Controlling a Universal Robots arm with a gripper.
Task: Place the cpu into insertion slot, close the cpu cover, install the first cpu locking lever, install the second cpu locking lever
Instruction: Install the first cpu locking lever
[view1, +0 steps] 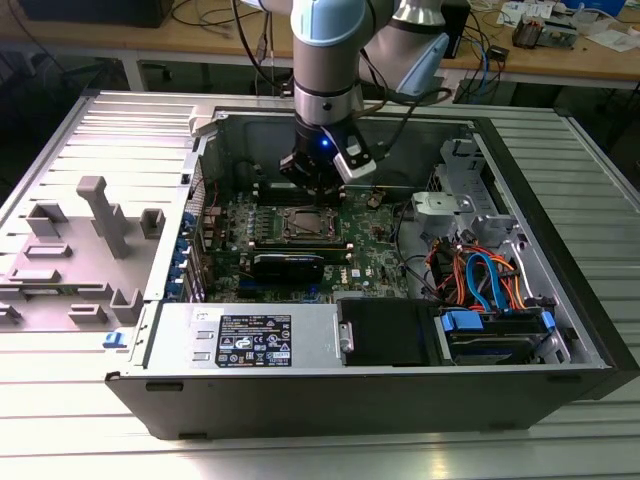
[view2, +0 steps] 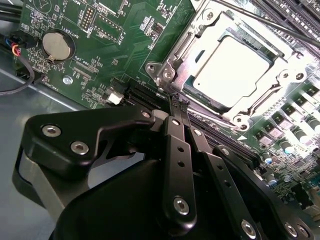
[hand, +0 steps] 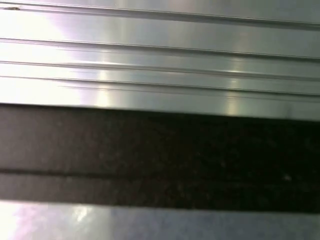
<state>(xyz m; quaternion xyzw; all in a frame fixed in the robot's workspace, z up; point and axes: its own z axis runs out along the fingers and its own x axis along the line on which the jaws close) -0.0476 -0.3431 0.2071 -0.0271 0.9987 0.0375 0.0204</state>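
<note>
- Fingers (view2: 179, 107) of the gripper (view1: 318, 172) are pressed together with nothing between them; in the second wrist view their tips stand just beside a corner of the insertion slot (view2: 235, 65).
- On the exterior view's left, a grey ribbed worktop (view1: 90, 110) carries a light grey plastic fixture (view1: 95, 215) with upright posts.
- At the middle, an open computer case (view1: 300, 400) lies on its side on this worktop, and the green motherboard (view1: 370, 240) is inside it.
- The cpu (view2: 231, 70), with its pale metal top, sits in the slot, and the cpu cover (view2: 182, 50) lies flat around it as a grey metal frame.
- On the exterior view's right, inside the case, there are orange and blue cables (view1: 480, 275) and a blue drive bracket (view1: 465, 322).
- Behind the case stands a wooden desk (view1: 560, 60) with wires and small parts on it.
- In the first wrist view I see ribbed metal (hand: 160, 60) and a dark band (hand: 160, 155).
</note>
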